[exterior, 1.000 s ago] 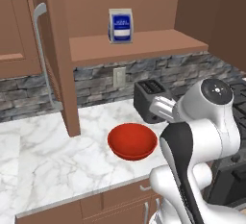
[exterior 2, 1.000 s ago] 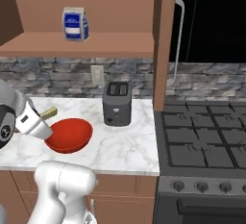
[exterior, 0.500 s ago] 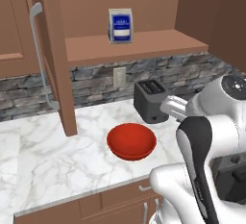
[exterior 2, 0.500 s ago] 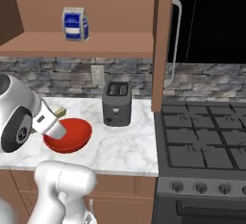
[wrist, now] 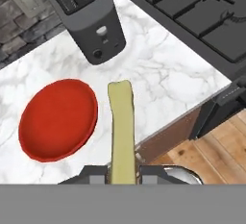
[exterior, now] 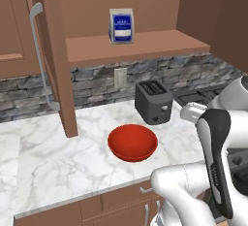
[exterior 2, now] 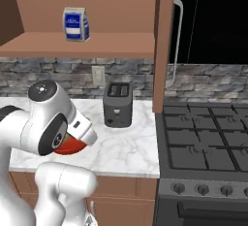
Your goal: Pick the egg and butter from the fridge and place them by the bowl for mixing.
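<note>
My gripper (wrist: 122,172) is shut on the butter (wrist: 121,127), an olive-yellow stick that juts forward between the fingers. It hangs above the marble counter's front edge, just to the right of the red bowl (wrist: 57,118). That bowl (exterior: 132,142) sits in front of the dark toaster, and my white arm hides most of the bowl (exterior 2: 70,146) in the right base view. The egg and the fridge are out of view.
A dark grey toaster (wrist: 91,21) (exterior: 154,102) (exterior 2: 117,104) stands behind the bowl by the stone backsplash. A black stove (exterior 2: 208,147) (wrist: 192,6) adjoins the counter on the right. A blue and white carton (exterior: 121,25) sits on the wooden shelf above.
My arm has swung to the right across the counter with the butter still gripped. In the right base view it now covers the bowl and the stick.
</note>
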